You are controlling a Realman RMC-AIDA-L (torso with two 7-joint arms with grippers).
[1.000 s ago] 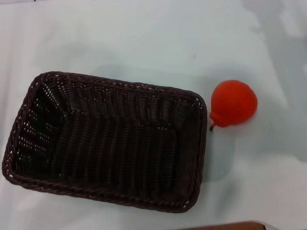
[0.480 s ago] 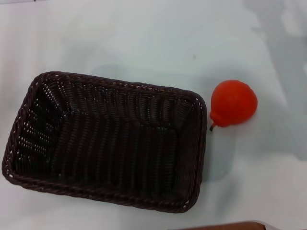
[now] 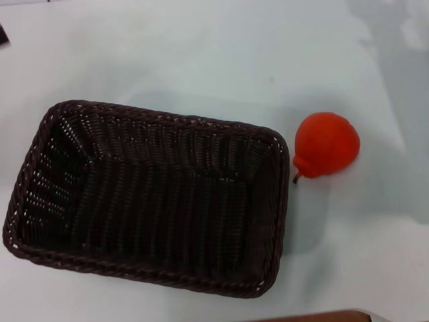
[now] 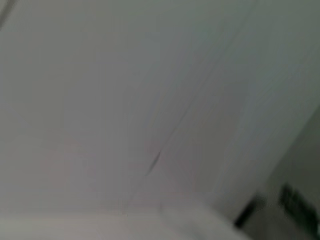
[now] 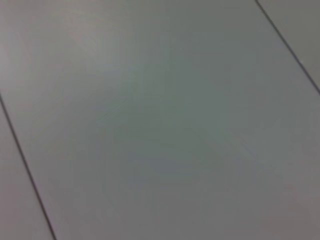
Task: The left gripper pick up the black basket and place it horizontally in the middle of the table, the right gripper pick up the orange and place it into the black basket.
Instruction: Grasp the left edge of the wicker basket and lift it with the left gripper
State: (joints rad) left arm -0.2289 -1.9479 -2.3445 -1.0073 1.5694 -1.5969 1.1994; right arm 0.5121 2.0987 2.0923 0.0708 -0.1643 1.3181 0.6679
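Trouble is most likely at the first grasp: the black basket lies on the bench toward the left and near edge, turned slightly askew, and its braided rim and sloping sides give an end effector little flat surface to bite on. A shallow pinch could let it slip or swing while being carried to the middle. The orange sits just beside the basket's right end, not touching; dragging or rotating the basket that way could knock the round fruit and send it rolling toward the right edge.

A small dark sliver at the far left corner may be the left end effector, but too little shows; whether released or clenched, I cannot tell. The right end effector appears nowhere. Both wrist views show mostly pale blank surfaces with thin lines, nothing of the task. The basket's near-left corner almost meets the frame edge.
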